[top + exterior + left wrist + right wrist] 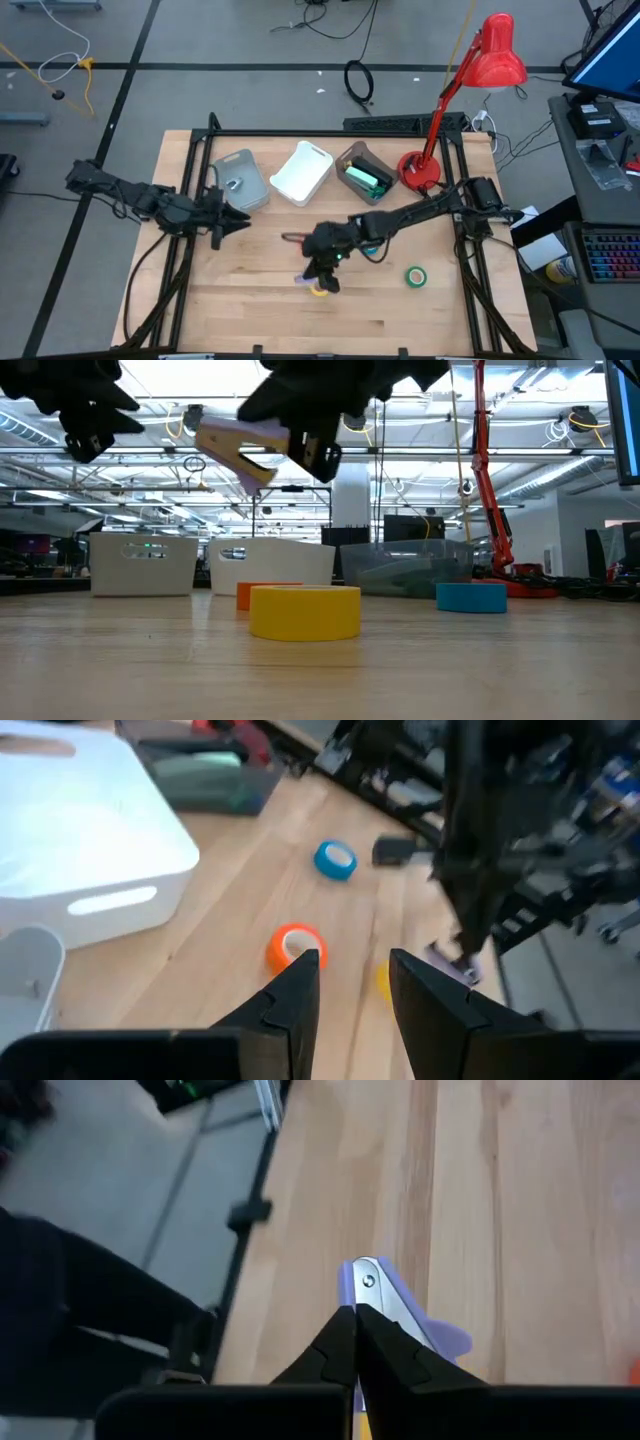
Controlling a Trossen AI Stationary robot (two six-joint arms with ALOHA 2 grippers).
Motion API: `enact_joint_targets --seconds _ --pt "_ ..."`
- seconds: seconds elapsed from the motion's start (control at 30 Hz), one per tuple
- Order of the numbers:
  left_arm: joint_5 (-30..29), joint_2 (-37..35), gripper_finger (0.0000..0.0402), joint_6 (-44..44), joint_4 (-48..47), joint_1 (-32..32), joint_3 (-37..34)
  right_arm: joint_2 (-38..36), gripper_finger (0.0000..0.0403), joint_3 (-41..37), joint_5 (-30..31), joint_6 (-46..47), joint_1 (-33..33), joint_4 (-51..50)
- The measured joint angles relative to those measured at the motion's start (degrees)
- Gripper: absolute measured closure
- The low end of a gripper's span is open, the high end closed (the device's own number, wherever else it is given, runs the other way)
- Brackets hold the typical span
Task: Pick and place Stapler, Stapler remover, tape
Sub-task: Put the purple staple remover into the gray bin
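My right gripper (316, 276) hangs over the table's middle, shut on a lavender staple remover (233, 452) with a metal plate (368, 1280). The yellow tape (305, 611) lies flat on the table just below it. The orange tape (293, 946) and the blue tape (335, 860) also lie flat nearby, and the green tape (416, 276) lies toward the table's right. My left gripper (352, 982) is open and raised left of the orange tape, touching nothing. A green object (366, 181) lies in the dark bin; whether it is the stapler, I cannot tell. My right gripper pinches the staple remover between its two fingers (345, 1342), at one end of the metal plate (372, 1302). The fingers come from above and point at a slant, well off straight down. The remover is lifted clear of the table and juts out past the fingertips, tilted (240, 460).
Three bins stand in a row along the far side: grey (240, 180), white (302, 170) and dark (352, 160). A red desk lamp (420, 172) stands at the far right. Bare wood (240, 300) shows across the near part of the table.
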Motion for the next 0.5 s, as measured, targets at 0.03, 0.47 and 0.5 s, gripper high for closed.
enact_joint_targets --seconds 0.03,0.47,0.5 --pt "0.04 1.08 0.0275 -0.09 0.00 0.00 0.00 0.00 0.0402 0.01 -0.65 0.70 -0.61 0.89" --pt "0.00 4.95 0.0275 -2.83 4.23 -0.09 0.00 0.00 0.0403 0.01 -12.10 10.81 -10.17 21.54" --pt "-0.01 4.95 0.0275 -2.66 4.82 -0.09 0.00 0.00 0.0403 0.01 -13.29 12.09 -11.01 23.60"
